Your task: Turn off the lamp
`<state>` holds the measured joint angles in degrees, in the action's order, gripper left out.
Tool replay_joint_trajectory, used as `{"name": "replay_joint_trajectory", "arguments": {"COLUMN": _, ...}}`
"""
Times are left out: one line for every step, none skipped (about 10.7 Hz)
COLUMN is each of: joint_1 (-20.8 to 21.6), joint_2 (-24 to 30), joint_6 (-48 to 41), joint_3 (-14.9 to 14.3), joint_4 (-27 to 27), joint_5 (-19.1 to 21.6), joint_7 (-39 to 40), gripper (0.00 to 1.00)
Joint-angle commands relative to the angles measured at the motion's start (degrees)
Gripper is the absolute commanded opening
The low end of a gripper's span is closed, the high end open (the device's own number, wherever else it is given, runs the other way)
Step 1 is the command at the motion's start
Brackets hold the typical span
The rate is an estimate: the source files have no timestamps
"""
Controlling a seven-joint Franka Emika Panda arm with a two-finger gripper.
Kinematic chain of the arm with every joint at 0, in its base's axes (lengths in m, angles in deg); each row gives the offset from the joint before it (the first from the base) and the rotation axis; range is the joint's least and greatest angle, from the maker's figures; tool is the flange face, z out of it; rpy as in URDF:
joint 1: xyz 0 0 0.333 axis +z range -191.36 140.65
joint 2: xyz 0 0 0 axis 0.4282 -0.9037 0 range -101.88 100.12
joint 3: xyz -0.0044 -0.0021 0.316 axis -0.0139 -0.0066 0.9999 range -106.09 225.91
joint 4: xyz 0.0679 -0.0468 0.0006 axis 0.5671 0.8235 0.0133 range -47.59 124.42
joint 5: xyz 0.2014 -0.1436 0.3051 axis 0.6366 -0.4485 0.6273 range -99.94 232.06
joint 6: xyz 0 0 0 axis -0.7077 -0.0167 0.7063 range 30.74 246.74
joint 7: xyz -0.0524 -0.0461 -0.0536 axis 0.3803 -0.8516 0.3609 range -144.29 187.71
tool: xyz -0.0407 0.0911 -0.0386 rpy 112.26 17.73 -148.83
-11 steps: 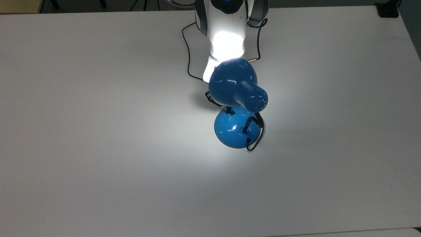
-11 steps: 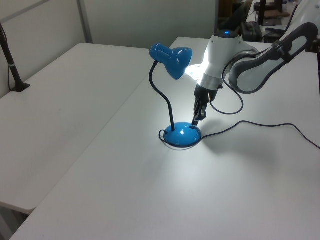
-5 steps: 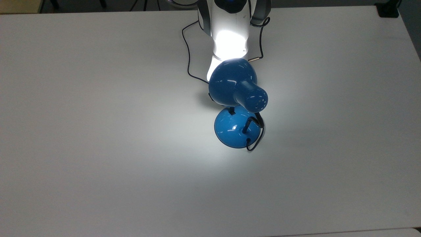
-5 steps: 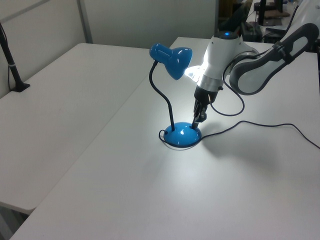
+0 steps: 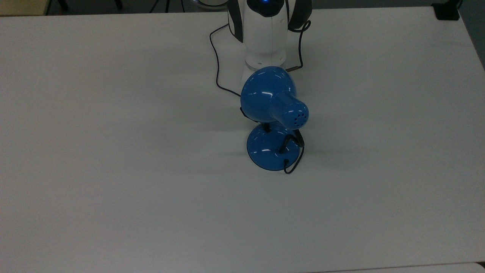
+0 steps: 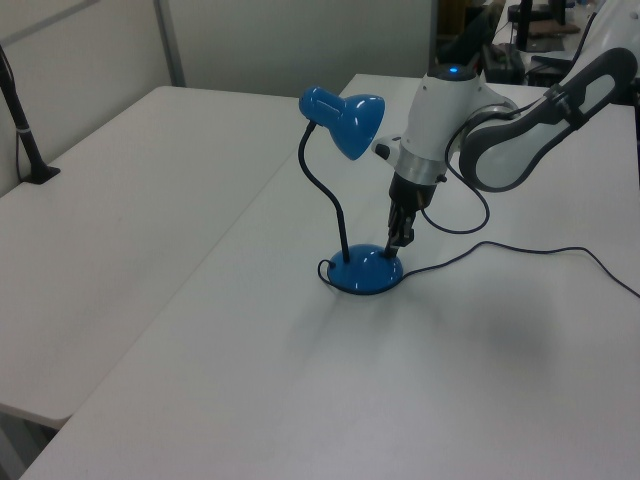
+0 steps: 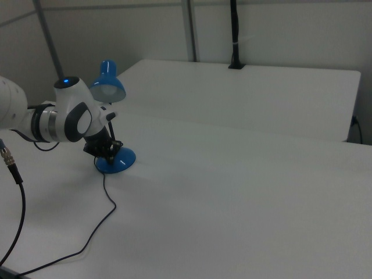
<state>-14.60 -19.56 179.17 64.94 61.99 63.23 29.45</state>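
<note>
The blue lamp stands unlit on the white table, its bell shade [image 5: 265, 93] hanging over the round base [image 5: 267, 151]. In the left view the shade [image 6: 345, 118] tops a black bent neck rising from the base [image 6: 365, 272]. My gripper [image 6: 397, 242] points down with its fingertips on the base's right side in the left view, shut with nothing held. In the right view the gripper [image 7: 109, 151] sits just above the base [image 7: 118, 164], below the shade [image 7: 109, 81]. In the top view the shade hides the switch and most of the gripper.
The lamp's black cord [image 6: 520, 250] trails across the table to the left view's right and loops behind the arm [image 5: 216, 57]. A black clamp [image 5: 447, 11] sits at the top view's far right corner. A black post [image 6: 25, 140] stands on the neighbouring table.
The lamp's light has gone out; the bright glow on the arm and table has vanished. My gripper shifted slightly sideways at the base between the earlier frames and now.
</note>
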Motion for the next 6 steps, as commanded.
{"name": "replay_joint_trajectory", "arguments": {"joint_1": -0.1, "joint_2": -0.1, "joint_6": 0.9, "joint_3": 0.1, "joint_4": 2.4, "joint_5": 1.0, "joint_7": 1.6, "gripper": 0.01}}
{"name": "replay_joint_trajectory", "arguments": {"joint_1": -0.2, "joint_2": 0.0, "joint_6": 0.8, "joint_3": 0.1, "joint_4": 2.6, "joint_5": 1.0, "joint_7": 1.2, "gripper": 0.01}}
{"name": "replay_joint_trajectory", "arguments": {"joint_1": -0.2, "joint_2": 1.4, "joint_6": -2.3, "joint_3": 0.0, "joint_4": 2.7, "joint_5": 1.0, "joint_7": 0.0, "gripper": 0.03}}
{"name": "replay_joint_trajectory", "arguments": {"joint_1": -0.3, "joint_2": 3.7, "joint_6": -8.8, "joint_3": 0.0, "joint_4": 2.1, "joint_5": 1.0, "joint_7": -2.2, "gripper": 0.07}}
{"name": "replay_joint_trajectory", "arguments": {"joint_1": -0.2, "joint_2": 6.4, "joint_6": -14.1, "joint_3": 0.0, "joint_4": 1.8, "joint_5": 1.0, "joint_7": -5.0, "gripper": 0.1}}
{"name": "replay_joint_trajectory", "arguments": {"joint_1": -0.2, "joint_2": 9.1, "joint_6": -19.7, "joint_3": 0.0, "joint_4": 1.7, "joint_5": 0.4, "joint_7": -8.3, "gripper": 0.1}}
